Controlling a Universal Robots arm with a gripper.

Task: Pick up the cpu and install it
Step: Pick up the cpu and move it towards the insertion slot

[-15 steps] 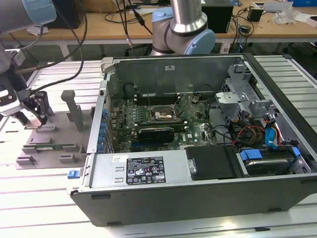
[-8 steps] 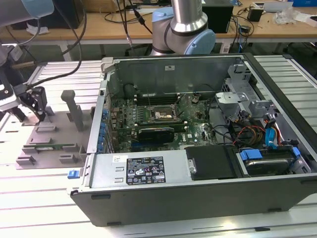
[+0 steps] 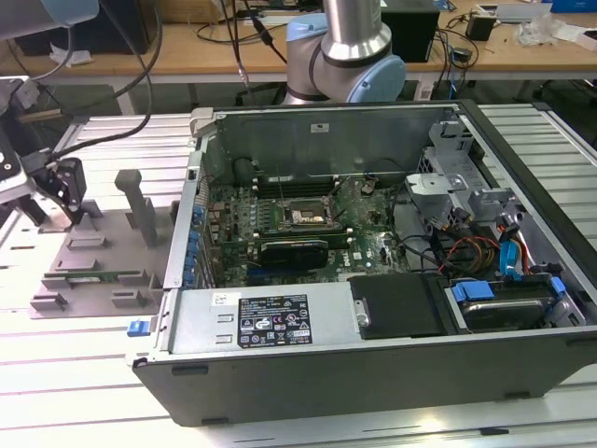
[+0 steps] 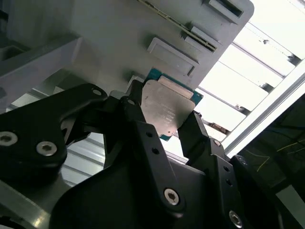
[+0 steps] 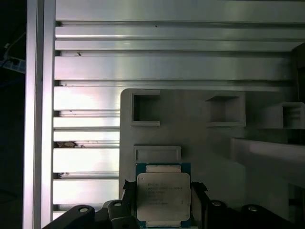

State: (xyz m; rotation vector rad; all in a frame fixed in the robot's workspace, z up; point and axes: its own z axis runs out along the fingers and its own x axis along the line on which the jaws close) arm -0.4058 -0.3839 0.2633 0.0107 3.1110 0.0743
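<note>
The gripper (image 3: 63,183) hangs over a grey parts tray (image 3: 103,252) at the exterior view's left, on the slatted metal surface (image 3: 56,373) beside an open computer case (image 3: 373,355). In both wrist views its jaws are closed narrowly on two opposite edges of the cpu (image 5: 163,193), whose silver-grey top faces the cameras. The chip sits between the black fingers (image 4: 138,119) above the tray's moulded recesses. It appears to be raised just off the tray, though how far cannot be told. The pick-up looks made or all but made. The installation is not yet done: the cpu is well apart from the case, where the dark socket (image 3: 303,217) on the green motherboard (image 3: 364,238) shows no silver chip seated in it.
</note>
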